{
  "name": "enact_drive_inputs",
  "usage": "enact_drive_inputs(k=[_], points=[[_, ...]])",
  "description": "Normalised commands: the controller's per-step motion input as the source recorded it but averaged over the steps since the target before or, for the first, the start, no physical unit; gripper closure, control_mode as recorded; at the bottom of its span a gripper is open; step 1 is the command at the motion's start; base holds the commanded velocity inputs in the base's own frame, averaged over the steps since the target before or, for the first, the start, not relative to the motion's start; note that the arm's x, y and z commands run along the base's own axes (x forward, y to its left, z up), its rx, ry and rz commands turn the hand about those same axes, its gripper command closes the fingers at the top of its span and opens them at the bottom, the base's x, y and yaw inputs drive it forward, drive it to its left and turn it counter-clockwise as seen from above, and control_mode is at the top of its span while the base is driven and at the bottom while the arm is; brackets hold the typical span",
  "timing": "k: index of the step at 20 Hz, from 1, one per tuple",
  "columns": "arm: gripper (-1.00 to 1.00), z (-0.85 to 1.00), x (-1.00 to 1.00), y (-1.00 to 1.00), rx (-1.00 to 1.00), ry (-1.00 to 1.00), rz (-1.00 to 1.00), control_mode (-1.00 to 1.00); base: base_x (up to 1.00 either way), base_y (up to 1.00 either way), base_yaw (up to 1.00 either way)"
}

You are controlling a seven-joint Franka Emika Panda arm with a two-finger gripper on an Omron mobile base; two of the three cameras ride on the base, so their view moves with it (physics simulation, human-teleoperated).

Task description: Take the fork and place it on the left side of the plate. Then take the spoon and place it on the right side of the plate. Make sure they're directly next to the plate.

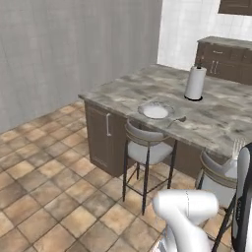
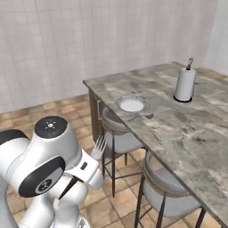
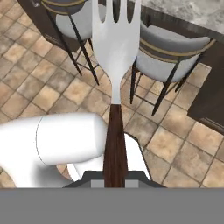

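Observation:
My gripper (image 3: pixel 115 176) is shut on the fork's dark brown handle (image 3: pixel 115 140), and the silver tined head (image 3: pixel 115 39) stands up in front of the camera. I hold the fork (image 2: pixel 99 148) low over the tiled floor, short of the counter and well away from the plate. Its tines (image 1: pixel 238 146) also poke up at the right edge of the left base view. The white plate (image 1: pixel 156 110) (image 2: pixel 132 104) lies near the counter's front edge. The grey spoon (image 1: pixel 177 120) (image 2: pixel 143 116) lies just to the plate's right, near it.
The marble island counter (image 1: pixel 221 118) (image 2: pixel 187 129) carries a paper towel roll (image 1: pixel 195 83) (image 2: pixel 185 84) behind the plate. Two stools (image 1: pixel 147 142) (image 2: pixel 171 187) stand along its near side, between me and the top. Tiled floor spreads to the left.

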Motion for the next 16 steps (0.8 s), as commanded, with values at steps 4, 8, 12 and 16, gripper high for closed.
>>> enact_drive_inputs(k=[4,8,12,16], points=[[1.0,0.0,0.0,0.0,0.0,0.0,0.0,1.0,0.64,0.59,-0.48],[1.0,0.0,0.0,0.0,0.0,0.0,0.0,1.0,0.46,0.73,-0.43],[1.0,0.0,0.0,0.0,0.0,0.0,0.0,1.0,0.38,0.81,-0.39],[1.0,0.0,0.0,0.0,0.0,0.0,0.0,1.0,0.41,0.82,-0.39]])
